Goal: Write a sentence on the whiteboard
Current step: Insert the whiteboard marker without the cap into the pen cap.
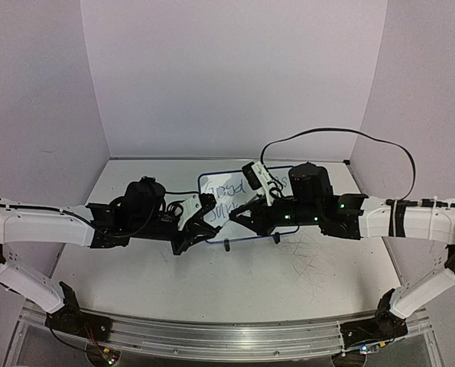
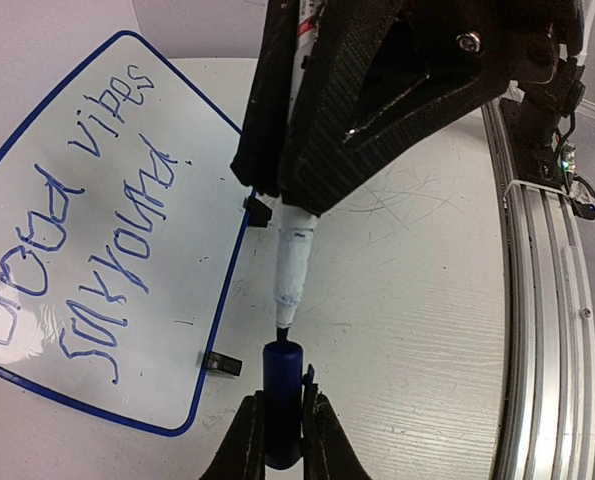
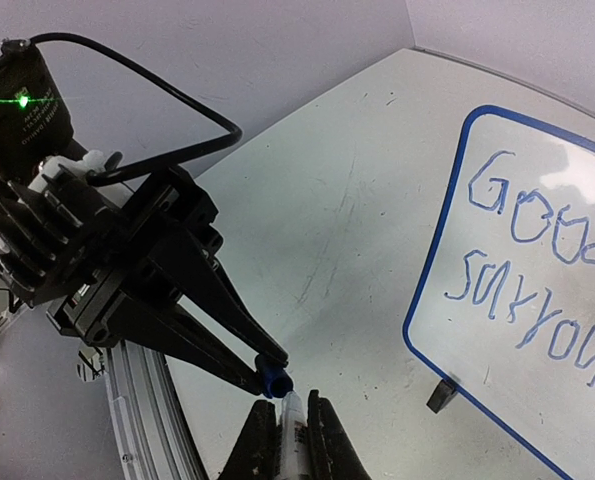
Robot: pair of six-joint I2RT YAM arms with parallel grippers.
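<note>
Whiteboard (image 2: 209, 215) rests on the table (image 2: 407, 300), just beyond both grippers. It carries the sentence (image 2: 87, 215) in blue: "Good vibes" above a scrawled second word that is hard to read. The left gripper (image 2: 282, 405) is clamped on a blue marker cap (image 2: 282, 370). The right gripper (image 3: 292, 405) is clamped on the white marker (image 2: 295, 255), whose dark tip sits at the cap's mouth. In the top view, both wrists cover part of the board.
</note>
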